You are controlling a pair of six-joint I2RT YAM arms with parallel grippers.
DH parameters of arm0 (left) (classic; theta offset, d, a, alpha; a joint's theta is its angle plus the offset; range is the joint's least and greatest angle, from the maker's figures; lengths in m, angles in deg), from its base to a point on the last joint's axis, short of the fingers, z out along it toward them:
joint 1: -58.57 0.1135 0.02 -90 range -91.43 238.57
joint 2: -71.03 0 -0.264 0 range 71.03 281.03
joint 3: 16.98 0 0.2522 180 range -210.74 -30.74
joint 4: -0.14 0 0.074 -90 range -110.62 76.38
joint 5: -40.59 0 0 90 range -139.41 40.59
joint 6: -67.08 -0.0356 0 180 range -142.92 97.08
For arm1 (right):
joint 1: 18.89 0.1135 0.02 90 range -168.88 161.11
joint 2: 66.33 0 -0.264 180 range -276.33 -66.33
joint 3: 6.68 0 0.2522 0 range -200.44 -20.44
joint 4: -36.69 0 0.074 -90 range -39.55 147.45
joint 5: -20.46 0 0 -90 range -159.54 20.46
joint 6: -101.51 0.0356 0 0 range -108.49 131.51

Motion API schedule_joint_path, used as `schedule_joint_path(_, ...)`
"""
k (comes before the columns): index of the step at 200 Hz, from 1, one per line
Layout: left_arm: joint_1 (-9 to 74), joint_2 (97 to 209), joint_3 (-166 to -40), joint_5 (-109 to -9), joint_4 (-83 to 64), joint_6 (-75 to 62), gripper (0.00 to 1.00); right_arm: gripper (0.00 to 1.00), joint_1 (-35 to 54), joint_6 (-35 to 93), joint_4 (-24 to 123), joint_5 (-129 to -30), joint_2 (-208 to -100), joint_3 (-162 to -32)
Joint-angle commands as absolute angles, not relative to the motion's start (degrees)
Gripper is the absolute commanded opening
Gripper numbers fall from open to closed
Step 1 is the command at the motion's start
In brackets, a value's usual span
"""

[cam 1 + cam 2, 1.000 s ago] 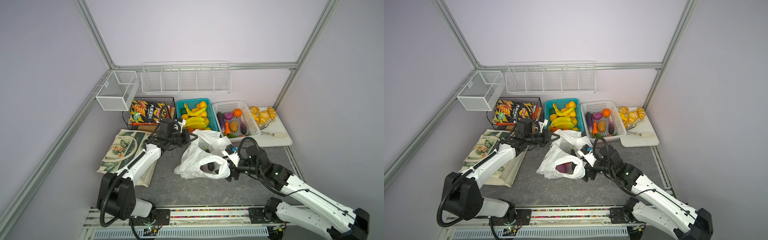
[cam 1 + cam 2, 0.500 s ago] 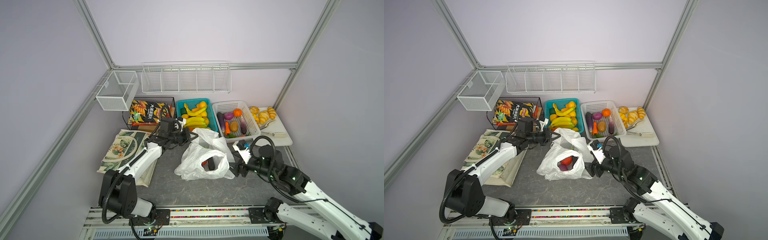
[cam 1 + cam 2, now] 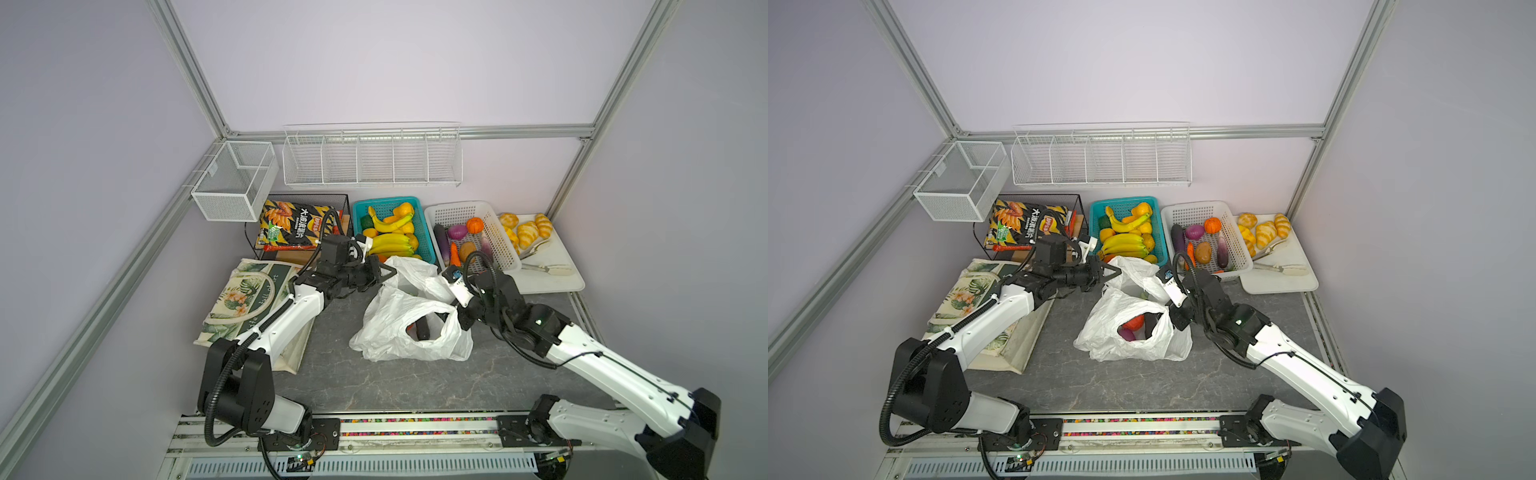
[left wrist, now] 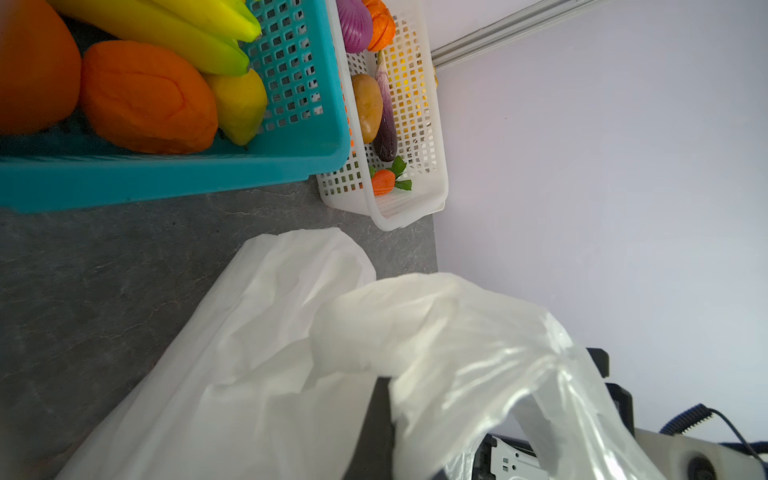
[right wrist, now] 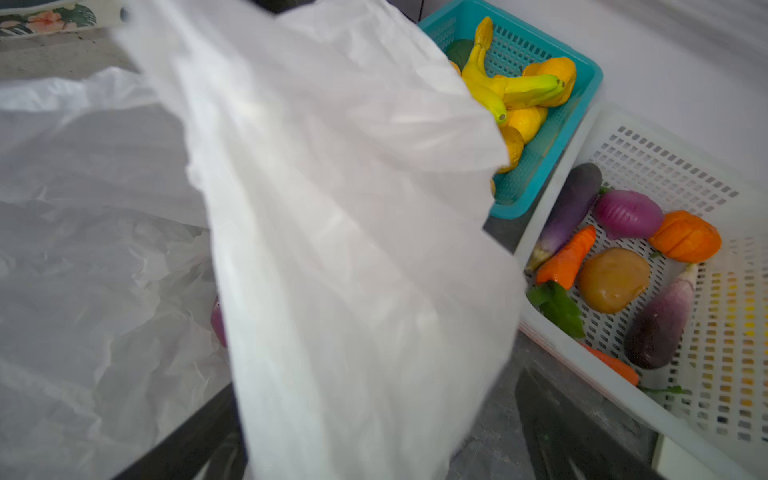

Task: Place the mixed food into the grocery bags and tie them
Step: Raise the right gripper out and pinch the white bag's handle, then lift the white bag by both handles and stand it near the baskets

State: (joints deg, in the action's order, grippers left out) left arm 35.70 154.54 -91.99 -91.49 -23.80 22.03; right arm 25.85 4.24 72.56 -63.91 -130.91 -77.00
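Canvas tote (image 3: pixel 245 299): it lies flat at the left of the grey stone table (image 3: pixel 374 386), rope handles uppermost. Your left arm passes over its right edge. Beyond it, at the far side, the black-and-yellow chip bag (image 3: pixel 297 226) stands propped up.

Your left gripper (image 3: pixel 384 273) is closed tight on the far handle of the white plastic bag (image 3: pixel 382 328). The left wrist view confirms this, with film gathered over one dark finger (image 4: pixel 376 424). The pinch sits just on the near side of the teal basket (image 3: pixel 428 245) of bananas and oranges.

The plastic bag rests mid-table with its mouth gaping upward and toward the right. Inside it, in a top view, you have the red tomato (image 3: pixel 1134 322), the purple onion (image 3: pixel 1127 334) touching it on the near side, and the dark piece (image 3: pixel 1151 326) just to their right. All three lie on the bag's lower film.

Your right gripper (image 3: pixel 457 318) stands at the bag's right rim with its jaws spread wide. Film hangs across the right wrist view, but I find nothing clamped between the jaws.

Further right, at the far side, are the white basket (image 3: pixel 505 245) of toy vegetables and, past it, a white tray (image 3: pixel 557 282) carrying bread rolls and tongs.
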Motion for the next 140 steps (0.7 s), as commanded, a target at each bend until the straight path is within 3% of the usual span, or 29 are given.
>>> schedule_joint_path(1,36.0,154.7,-93.8,-92.0,-23.4,21.9,0.00,0.89,25.9,2.1,65.4,-68.1,-132.4,-80.6)
schedule_joint_path(39,36.0,154.9,-95.1,-90.2,-23.7,21.9,0.00,0.38,23.5,7.2,67.1,-69.0,-132.4,-81.7)
schedule_joint_path(57,36.1,153.3,-96.6,-86.6,-25.1,19.8,0.17,0.13,20.8,13.2,69.3,-73.6,-131.7,-82.1)
schedule_joint_path(84,36.8,146.8,-97.2,-77.1,-25.7,16.3,0.42,0.08,16.8,21.9,72.6,-80.1,-131.1,-83.4)
schedule_joint_path(103,37.1,140.6,-96.3,-72.2,-26.2,12.5,0.53,0.07,15.1,26.0,74.0,-82.7,-131.3,-83.9)
schedule_joint_path(121,34.9,134.9,-95.8,-70.7,-28.5,4.7,0.58,0.07,14.8,27.1,76.1,-82.9,-131.9,-85.0)
schedule_joint_path(140,26.8,130.0,-97.3,-66.9,-36.0,-8.7,0.58,0.07,14.7,27.1,78.0,-82.1,-132.9,-86.0)
